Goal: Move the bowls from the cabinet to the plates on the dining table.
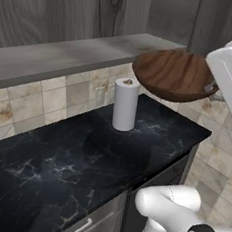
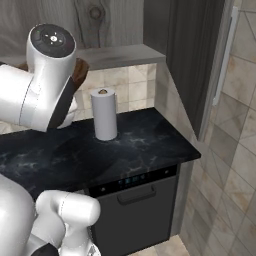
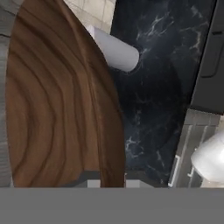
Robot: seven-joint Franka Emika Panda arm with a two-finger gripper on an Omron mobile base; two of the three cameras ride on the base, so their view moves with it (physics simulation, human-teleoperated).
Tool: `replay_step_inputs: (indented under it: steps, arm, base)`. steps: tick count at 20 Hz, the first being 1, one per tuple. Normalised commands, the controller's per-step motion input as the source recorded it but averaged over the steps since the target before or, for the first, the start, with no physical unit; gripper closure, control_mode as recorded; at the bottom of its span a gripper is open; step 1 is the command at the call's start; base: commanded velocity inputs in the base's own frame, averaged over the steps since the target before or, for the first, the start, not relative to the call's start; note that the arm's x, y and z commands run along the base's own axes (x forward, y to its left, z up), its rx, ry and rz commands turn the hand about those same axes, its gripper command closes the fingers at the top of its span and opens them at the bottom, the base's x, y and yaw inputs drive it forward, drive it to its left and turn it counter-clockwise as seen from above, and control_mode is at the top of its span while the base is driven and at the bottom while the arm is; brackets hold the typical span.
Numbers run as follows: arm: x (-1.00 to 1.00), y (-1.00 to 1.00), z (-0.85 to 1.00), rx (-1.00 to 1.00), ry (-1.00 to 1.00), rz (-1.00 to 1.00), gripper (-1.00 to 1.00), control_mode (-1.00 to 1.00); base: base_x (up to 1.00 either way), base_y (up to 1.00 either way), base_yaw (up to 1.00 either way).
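Pinching the rim of the dark brown wooden bowl [image 1: 173, 73], the end effector [image 3: 109, 180] carries it level in the air, just off the cabinet shelf [image 1: 68, 58] and above the black counter [image 1: 83, 160], apparently so it clears the paper towel roll [image 1: 125, 105].

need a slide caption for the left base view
Claw shut on the wooden bowl's rim, holding it above the black counter near a paper towel roll.

Black marble counter [image 1: 151, 136] under upright paper-towel roll [image 1: 125, 104]
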Motion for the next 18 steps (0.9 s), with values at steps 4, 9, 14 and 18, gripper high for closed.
replay_step_inputs:
  steps: [4,9,14,18]
  arm:
    - [0.00,0.00,0.00,0.00,0.00,0.00,1.00,1.00]
    - [0.00,0.00,0.00,0.00,0.00,0.00,1.00,1.00]
    - [0.00,0.00,0.00,0.00,0.00,0.00,1.00,1.00]
    - [0.00,0.00,0.00,0.00,0.00,0.00,1.00,1.00]
  base:
    - [-0.87,0.00,0.16]
    - [-1.00,-0.04,0.00]
    - [-1.00,-0.10,0.00]
    - [-1.00,-0.02,0.00]
